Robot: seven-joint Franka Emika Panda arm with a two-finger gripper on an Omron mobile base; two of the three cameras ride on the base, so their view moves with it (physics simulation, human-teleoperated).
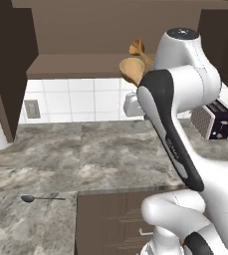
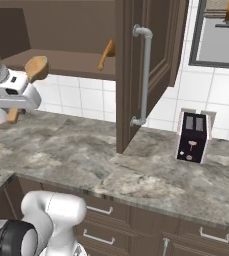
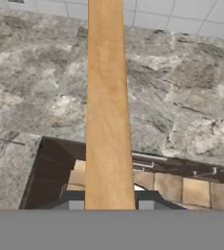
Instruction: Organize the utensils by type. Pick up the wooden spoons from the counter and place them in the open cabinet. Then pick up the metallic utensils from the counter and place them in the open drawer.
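Fingers (image 3: 110, 205) are clenched on the wooden spoon (image 1: 132, 69), handle running straight out between them. We've got it lifted at the open cabinet (image 1: 80, 64) shelf edge, bowl up, second spoon (image 2: 106, 54) already on the shelf. Judging it light, stiff, smooth; the low handle grip could pivot. Dark metallic utensil (image 1: 38, 198) lies on the counter (image 1: 85, 149) beside the open drawer (image 1: 105, 219).

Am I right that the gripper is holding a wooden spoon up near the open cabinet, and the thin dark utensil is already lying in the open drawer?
Not quite. The gripper does hold a wooden spoon up by the open cabinet, but the thin dark utensil lies on the counter, left of the open drawer. The left base view shows this.
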